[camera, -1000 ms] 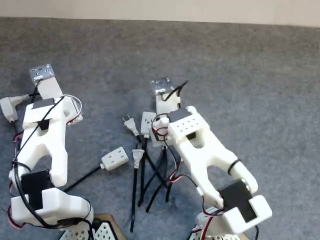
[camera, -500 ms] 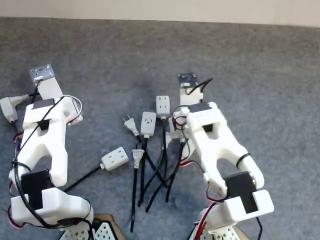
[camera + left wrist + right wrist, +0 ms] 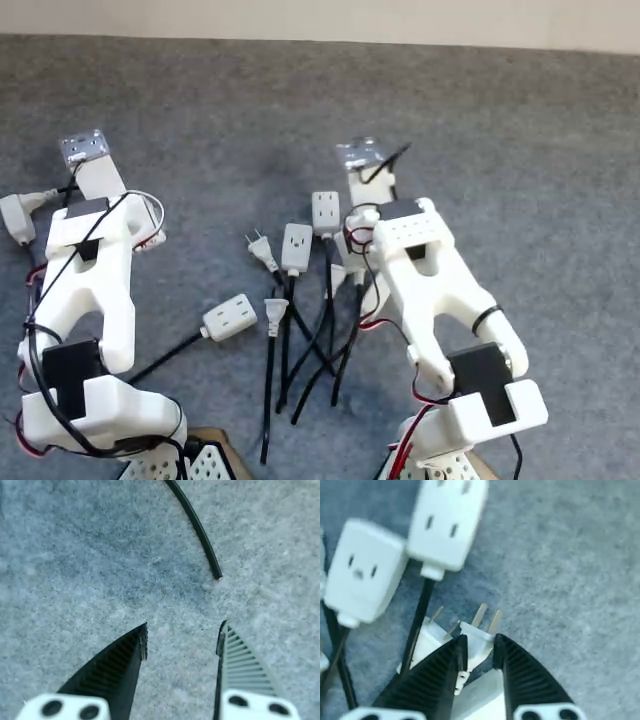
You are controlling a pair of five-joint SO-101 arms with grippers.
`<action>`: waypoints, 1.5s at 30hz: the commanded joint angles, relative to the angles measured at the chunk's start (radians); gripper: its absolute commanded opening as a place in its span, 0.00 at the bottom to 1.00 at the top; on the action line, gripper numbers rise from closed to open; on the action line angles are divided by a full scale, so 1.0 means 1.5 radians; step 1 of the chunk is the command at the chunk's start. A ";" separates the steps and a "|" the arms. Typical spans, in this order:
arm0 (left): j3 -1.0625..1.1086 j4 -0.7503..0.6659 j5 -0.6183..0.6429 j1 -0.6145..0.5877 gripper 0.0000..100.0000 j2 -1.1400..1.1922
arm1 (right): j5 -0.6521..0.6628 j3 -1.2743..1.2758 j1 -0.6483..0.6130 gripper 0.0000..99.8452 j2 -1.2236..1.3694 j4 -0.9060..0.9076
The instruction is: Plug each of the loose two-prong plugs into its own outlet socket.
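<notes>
- The white plastic two-prong plug [image 3: 476, 636] you are working on sits between the black, ribbed, wedge-shaped fingers [image 3: 440, 672] of the right gripper [image 3: 480, 639]. The gripper is clenched on the plug's body, and the two flat metal prongs stick out past the fingertips.
- Your right wrist view shows a second white plug [image 3: 431, 636] lying against the held one.
- Beyond those plugs are two smooth white rectangular outlet blocks with paired slots, each on a black cord: the nearer outlet block [image 3: 362, 570] and the farther outlet block [image 3: 447, 522].
- From above you find the same pair at mid-frame, one [image 3: 297, 247] lower and left of the other [image 3: 325, 212], just left of the white right arm [image 3: 430, 290]. The arm's body covers the grasp itself.
- The high view gives you more of the layout. A third outlet block [image 3: 229, 316] lies left of centre.
- A small white upright-pointing plug [image 3: 275, 312] sits just beside that block on its right.
- An angled white plug [image 3: 261, 250] lies above them, with its prongs aimed to the upper left.
- The thin black cords [image 3: 300, 360] cross in a loose bundle at lower centre.
- Everything rests on the fuzzy grey carpet [image 3: 500, 150].
- Your left gripper [image 3: 183, 627] is released. Its ribbed triangular jaws are spread wide over bare carpet, with the cut end of a loose black cable [image 3: 200, 535] lying apart from them.
- The white left arm [image 3: 85, 270] stands at the left of the high view.
</notes>
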 commanded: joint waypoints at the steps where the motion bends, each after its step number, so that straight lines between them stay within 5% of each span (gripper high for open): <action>1: -0.003 -0.009 0.008 0.007 0.24 -0.004 | 0.034 -0.020 0.010 0.13 -0.005 -0.011; 23: -0.002 -0.006 0.006 0.016 0.24 -0.004 | 0.094 0.090 -0.046 0.15 -0.004 -0.042; 36: -0.002 -0.006 0.005 0.017 0.24 -0.004 | 0.003 0.145 -0.049 0.15 -0.005 -0.070; 41: 0.011 -0.009 0.005 0.017 0.24 -0.005 | 0.004 0.123 -0.018 0.01 -0.010 -0.069; 45: 0.011 -0.009 0.005 0.017 0.24 -0.005 | 0.001 0.029 0.030 0.00 -0.010 -0.007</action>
